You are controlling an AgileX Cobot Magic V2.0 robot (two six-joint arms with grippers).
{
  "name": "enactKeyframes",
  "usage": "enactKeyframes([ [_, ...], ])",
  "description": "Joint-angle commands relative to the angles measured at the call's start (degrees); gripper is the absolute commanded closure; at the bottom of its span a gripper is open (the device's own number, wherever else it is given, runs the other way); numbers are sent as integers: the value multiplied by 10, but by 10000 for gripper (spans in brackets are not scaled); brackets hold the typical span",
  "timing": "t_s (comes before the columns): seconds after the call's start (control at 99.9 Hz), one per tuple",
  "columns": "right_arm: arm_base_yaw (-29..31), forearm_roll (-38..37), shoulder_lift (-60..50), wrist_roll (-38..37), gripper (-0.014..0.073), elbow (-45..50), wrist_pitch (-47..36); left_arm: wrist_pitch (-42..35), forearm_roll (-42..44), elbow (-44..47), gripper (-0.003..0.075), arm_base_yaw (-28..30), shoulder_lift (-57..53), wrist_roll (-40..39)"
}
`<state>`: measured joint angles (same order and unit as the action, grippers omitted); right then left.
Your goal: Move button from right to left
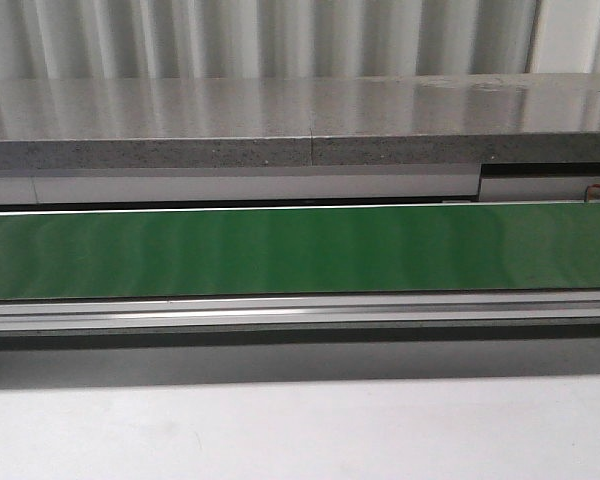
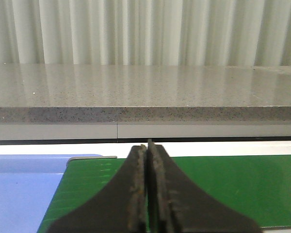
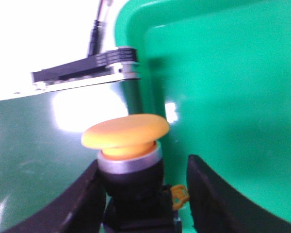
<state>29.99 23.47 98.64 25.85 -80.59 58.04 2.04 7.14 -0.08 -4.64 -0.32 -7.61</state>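
The button (image 3: 126, 131) shows only in the right wrist view: a yellow-orange cap, a silver ring and a black collar. It sits between the fingers of my right gripper (image 3: 142, 161), cap past the fingertips. One finger presses the collar and the other meets a small brass terminal (image 3: 179, 194) on its side. Behind it are a green bin (image 3: 223, 97) and the dark green belt (image 3: 34, 145). My left gripper (image 2: 147, 145) is shut with nothing in it, above the belt's left end (image 2: 208, 189). Neither gripper nor the button appears in the front view.
The green belt (image 1: 300, 248) runs across the front view, with a metal rail (image 1: 300, 312) along its near side and a grey stone ledge (image 1: 280, 125) behind. A light blue tray (image 2: 24, 189) lies beside the belt's left end. A black bracket (image 3: 82, 68) stands at the belt's right end.
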Motion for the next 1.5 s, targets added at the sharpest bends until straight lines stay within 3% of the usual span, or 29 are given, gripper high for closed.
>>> enactKeyframes([
  [0.0, -18, 26, -46, 1, 335, -1, -3, -47, -4, 14, 740, -5, -19, -4],
  [0.26, -110, 19, -48, 0, 335, 46, -33, -47, -4, 14, 740, -5, -19, -4],
  [0.42, -150, -24, -48, -34, 335, 66, -50, -47, -4, 14, 740, -5, -19, -4],
  [0.991, -161, -43, -33, -53, 328, 75, -73, -47, -4, 14, 740, -5, -19, -4],
  [1.261, -162, -43, -24, -53, 94, 75, -69, -47, -4, 14, 740, -5, -19, -4],
  [1.491, -162, -18, -27, -52, 63, 75, -78, -47, -4, 14, 740, -5, -19, -4],
])
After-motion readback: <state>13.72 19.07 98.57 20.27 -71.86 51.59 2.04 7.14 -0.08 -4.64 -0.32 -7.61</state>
